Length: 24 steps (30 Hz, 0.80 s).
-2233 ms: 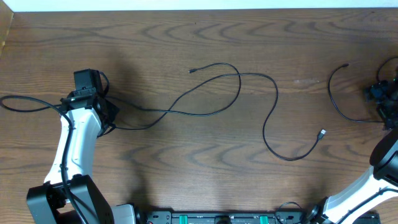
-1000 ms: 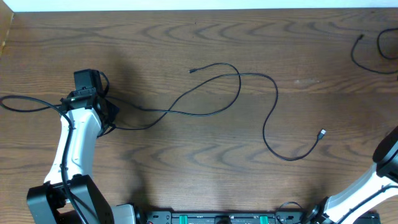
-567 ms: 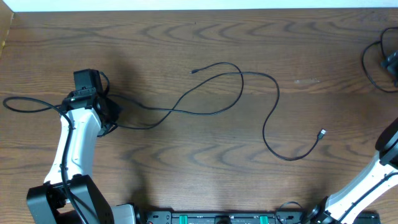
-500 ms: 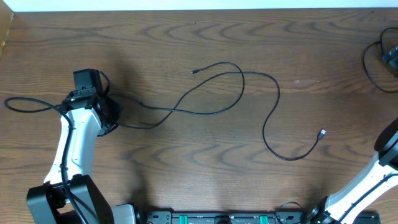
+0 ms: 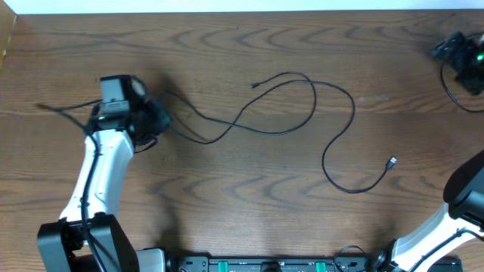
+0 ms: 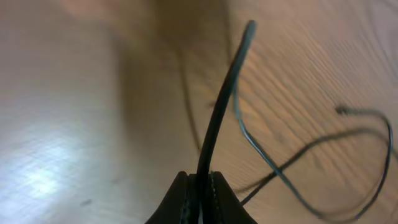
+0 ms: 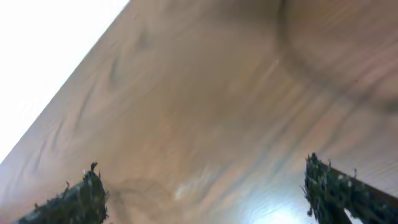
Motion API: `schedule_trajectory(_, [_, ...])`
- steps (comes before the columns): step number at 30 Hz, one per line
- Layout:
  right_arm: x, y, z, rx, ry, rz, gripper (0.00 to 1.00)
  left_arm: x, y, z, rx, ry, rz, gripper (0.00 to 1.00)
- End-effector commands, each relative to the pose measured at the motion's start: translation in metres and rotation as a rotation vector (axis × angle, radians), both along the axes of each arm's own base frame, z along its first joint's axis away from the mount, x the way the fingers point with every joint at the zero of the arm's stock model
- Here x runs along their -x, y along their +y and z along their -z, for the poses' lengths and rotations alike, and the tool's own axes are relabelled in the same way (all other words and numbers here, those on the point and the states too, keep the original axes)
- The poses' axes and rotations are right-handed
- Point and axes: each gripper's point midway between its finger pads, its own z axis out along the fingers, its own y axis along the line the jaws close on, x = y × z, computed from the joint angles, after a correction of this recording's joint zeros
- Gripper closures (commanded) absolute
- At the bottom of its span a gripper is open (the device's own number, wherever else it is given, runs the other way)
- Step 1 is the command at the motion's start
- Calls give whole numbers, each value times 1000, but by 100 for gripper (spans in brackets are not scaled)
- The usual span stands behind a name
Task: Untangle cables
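A long black cable (image 5: 333,128) winds across the middle of the table, from a loop at the top down to a small plug (image 5: 392,161) at the right. Its left end runs through my left gripper (image 5: 156,121), whose own lead trails off to the left. In the left wrist view the left gripper (image 6: 201,179) is shut on this cable (image 6: 221,106), which rises straight up from the jaws. A second black cable (image 5: 448,92) lies curved at the far right edge. Just above it hovers my right gripper (image 5: 456,50). The right gripper (image 7: 202,168) stands wide open with nothing between its fingers.
The wooden table's far edge (image 5: 242,11) borders a white surface. The arm bases and a black rail (image 5: 265,264) line the near edge. The right arm (image 5: 461,196) comes up along the right side.
My left gripper has pulled the long cable to the right, shifting its loop rightward. The right gripper has opened, dropped the second cable and come back into view.
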Motion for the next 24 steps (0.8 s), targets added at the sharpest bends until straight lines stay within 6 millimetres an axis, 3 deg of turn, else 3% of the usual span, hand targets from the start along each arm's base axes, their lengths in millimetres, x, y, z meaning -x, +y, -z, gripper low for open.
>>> schedule_trajectory(1, [4, 51, 0, -136, 17, -111, 1, -8, -36, -13, -42, -88, 224, 92])
schedule_trajectory(7, [30, 104, 45, -161, 182, -199, 1, -16, -68, -18, -136, -146, 308, 92])
schedule_trajectory(14, [65, 124, 112, -20, 356, -232, 1, -12, -91, -16, -201, -149, 361, 92])
schedule_trajectory(17, [73, 135, 127, -25, 375, -245, 1, -11, -95, -15, -234, -149, 368, 92])
schedule_trajectory(20, [84, 157, 146, -56, 404, -235, 1, -10, -108, -13, -231, -154, 396, 92])
schedule_trajectory(24, [92, 195, 153, -147, 396, -303, 1, -8, -127, -6, -228, -156, 444, 92])
